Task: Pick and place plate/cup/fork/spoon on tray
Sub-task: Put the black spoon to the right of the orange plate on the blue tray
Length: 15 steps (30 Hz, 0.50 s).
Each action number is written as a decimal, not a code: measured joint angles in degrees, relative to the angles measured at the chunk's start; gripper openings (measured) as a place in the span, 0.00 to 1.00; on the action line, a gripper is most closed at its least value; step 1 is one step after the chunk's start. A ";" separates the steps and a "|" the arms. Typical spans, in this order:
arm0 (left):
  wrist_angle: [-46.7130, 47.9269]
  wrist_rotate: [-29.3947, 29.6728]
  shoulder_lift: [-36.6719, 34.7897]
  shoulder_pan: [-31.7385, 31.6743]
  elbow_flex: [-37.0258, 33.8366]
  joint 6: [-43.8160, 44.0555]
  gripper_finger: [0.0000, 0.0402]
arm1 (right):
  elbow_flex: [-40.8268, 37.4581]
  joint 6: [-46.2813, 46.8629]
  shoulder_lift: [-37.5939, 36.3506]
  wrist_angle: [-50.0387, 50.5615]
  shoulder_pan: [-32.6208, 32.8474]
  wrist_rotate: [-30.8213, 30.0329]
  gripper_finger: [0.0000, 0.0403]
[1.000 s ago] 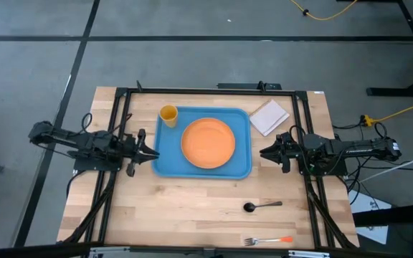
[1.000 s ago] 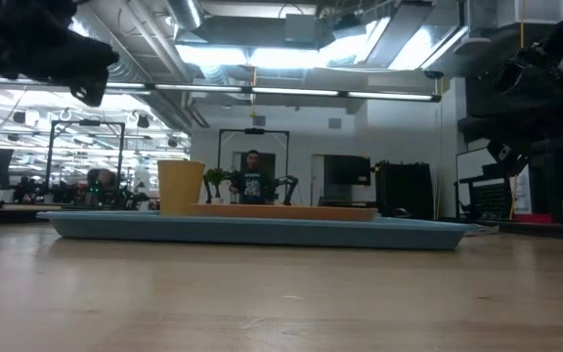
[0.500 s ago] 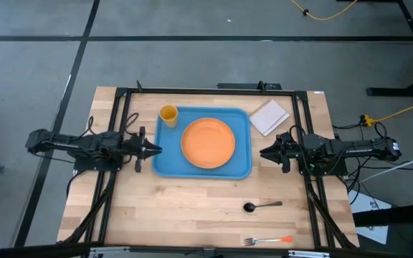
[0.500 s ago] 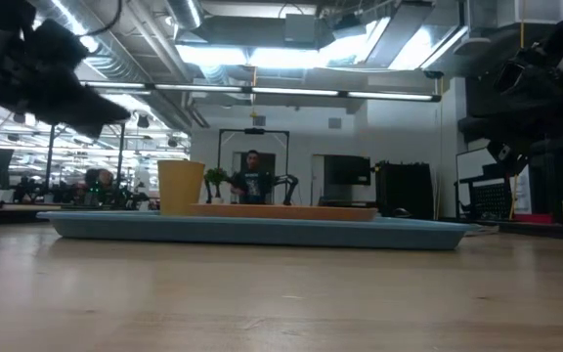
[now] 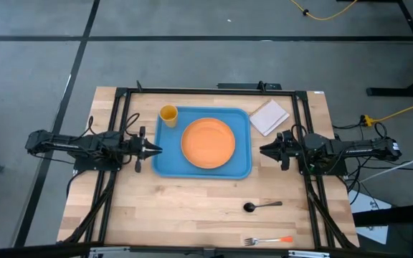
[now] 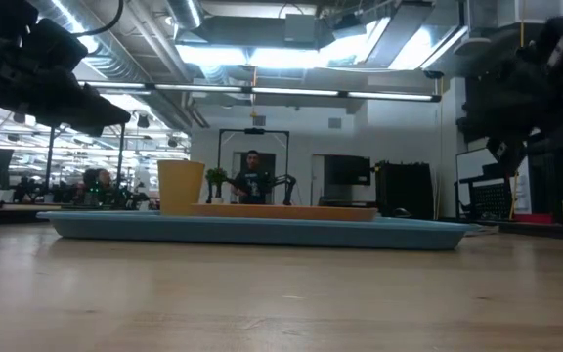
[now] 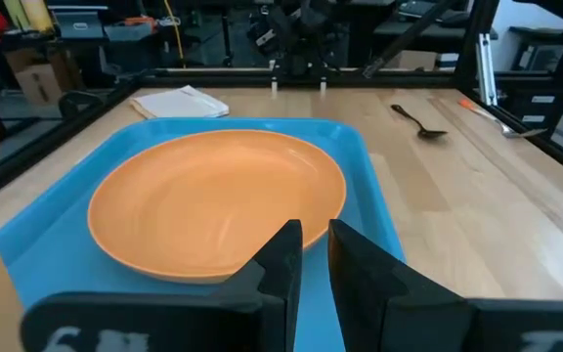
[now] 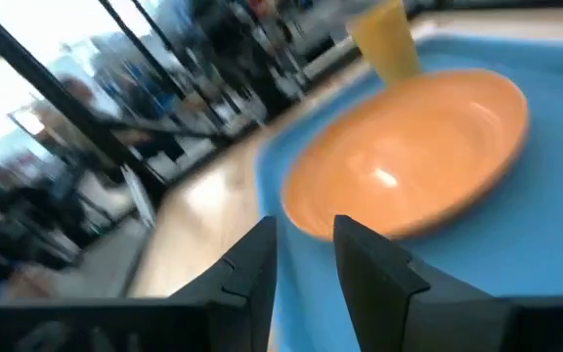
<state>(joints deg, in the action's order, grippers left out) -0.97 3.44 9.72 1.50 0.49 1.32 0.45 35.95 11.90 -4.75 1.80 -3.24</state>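
Left gripper (image 5: pixel 156 149): fingers nearly together with only a thin slit between them, holding nothing; it hangs above the table at the left rim of the tray.
Right gripper (image 5: pixel 262 152): fingers a small way apart, nothing between them; it hovers just off the right rim of the tray, pointing back toward the left gripper.
Tray (image 5: pixel 167 164): light blue, lying flat between the two grippers, each fingertip pair close to its nearer short side.
Plate (image 5: pixel 208 142): orange, sitting inside the tray, straight ahead of both grippers and roughly midway between them.
Cup (image 5: pixel 168 115): yellow-orange, upright in the tray corner nearest the left gripper, toward the far edge of the table; apart from the plate.
Spoon (image 5: pixel 261 206): dark, lying on bare wood outside the tray, toward the near edge of the table from the right gripper, well apart from its fingers.
Fork (image 5: pixel 267 240): orange-red handle, silver tines, on the wood nearer the table's front edge than the spoon, farther still from the right gripper.
White pad (image 5: pixel 269 117): on the table just beyond the tray's far right corner, close by the right gripper's far side.
Person (image 6: pixel 252 174): standing in the room well behind the table, seen over the tray.
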 joint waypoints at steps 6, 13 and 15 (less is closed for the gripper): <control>0.02 0.02 0.02 0.02 0.00 0.00 0.12 | 0.00 -9.35 -0.06 -34.06 0.90 11.90 0.27; 0.04 0.04 0.02 0.02 0.00 -0.02 0.12 | 5.56 -22.51 0.62 -53.56 8.52 38.40 0.27; 0.04 0.04 0.02 0.02 0.00 -0.02 0.12 | 8.20 -28.32 2.97 -51.01 11.54 38.65 0.27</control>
<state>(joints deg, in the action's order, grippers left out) -0.93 3.49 9.74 1.52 0.49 1.30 8.65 7.63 14.87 -55.76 13.34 35.40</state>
